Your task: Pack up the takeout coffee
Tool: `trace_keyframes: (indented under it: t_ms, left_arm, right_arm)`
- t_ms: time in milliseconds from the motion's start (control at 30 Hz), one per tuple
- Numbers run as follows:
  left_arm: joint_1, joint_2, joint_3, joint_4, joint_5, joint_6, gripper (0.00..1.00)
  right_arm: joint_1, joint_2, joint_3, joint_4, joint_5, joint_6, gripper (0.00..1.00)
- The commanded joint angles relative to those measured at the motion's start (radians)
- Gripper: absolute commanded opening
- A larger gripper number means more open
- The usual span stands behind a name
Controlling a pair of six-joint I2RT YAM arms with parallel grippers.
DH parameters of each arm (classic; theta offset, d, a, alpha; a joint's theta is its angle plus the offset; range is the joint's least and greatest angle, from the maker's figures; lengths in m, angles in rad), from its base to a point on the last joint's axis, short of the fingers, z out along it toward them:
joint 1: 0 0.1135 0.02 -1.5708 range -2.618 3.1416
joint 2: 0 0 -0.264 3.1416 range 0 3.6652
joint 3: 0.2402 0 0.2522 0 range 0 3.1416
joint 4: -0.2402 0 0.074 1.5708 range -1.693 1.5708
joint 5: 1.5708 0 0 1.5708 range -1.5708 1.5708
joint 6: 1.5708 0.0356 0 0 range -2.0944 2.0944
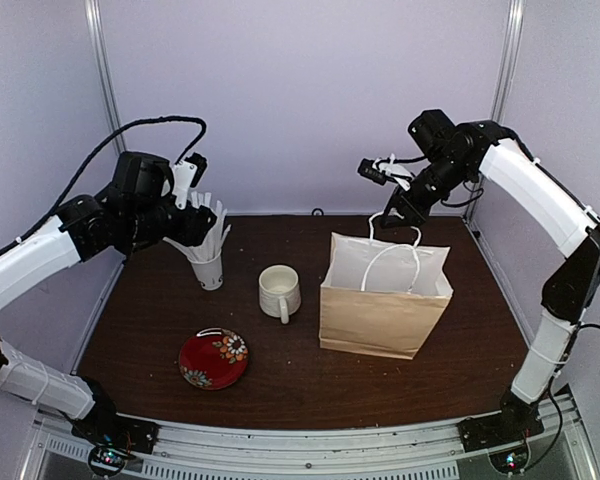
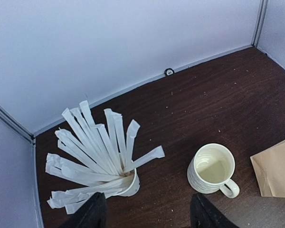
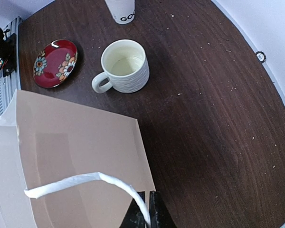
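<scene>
You are inspecting what is looking like the closing stage: the right gripper (image 3: pixel 143 214) is pinching the white handle (image 3: pixel 76 182) of the paper bag (image 1: pixel 380 315), which is standing upright on the table (image 1: pixel 280 390). The takeout coffee is showing in no view. It is probably sitting inside the bag, but that cannot be confirmed. The left gripper (image 2: pixel 147 216) is hanging wide and empty above the straw cup (image 2: pixel 127 186). Next, you are needing to let go of the handle and reach for a straw with the left gripper.
</scene>
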Motion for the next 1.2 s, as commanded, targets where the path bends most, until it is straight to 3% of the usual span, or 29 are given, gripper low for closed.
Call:
trace_keyframes:
  t_ms: [0,33,133,367,633,900,1167]
  left_arm:
    - [0.073,0.036,0.009,-0.01,0.106,-0.081,0.61]
    - [0.096,0.054,0.019,-0.018,0.145,-0.086,0.61]
    - [0.116,0.129,0.095,-0.051,0.199,-0.077,0.62]
    - [0.124,0.304,0.25,-0.108,0.213,-0.029,0.61]
    - [0.124,0.425,0.348,-0.178,0.166,-0.047,0.54]
    - [0.124,0.435,0.338,-0.2,0.131,-0.055,0.53]
    - [0.124,0.461,0.353,-0.199,0.119,-0.049,0.42]
  right_arm:
    - [-0.017,0.005,0.068,0.048,0.029,0.058,0.22]
    - [-0.018,0.004,0.074,0.047,0.032,0.063,0.34]
    - [-0.031,-0.008,0.108,0.031,0.043,0.072,0.59]
    - [-0.138,-0.099,0.165,-0.02,-0.011,0.103,0.88]
    - [-0.258,-0.246,0.005,0.057,-0.023,0.116,0.91]
    - [-0.286,-0.244,-0.01,0.071,-0.075,0.125,0.92]
    - [-0.288,-0.248,-0.023,0.079,-0.083,0.125,0.92]
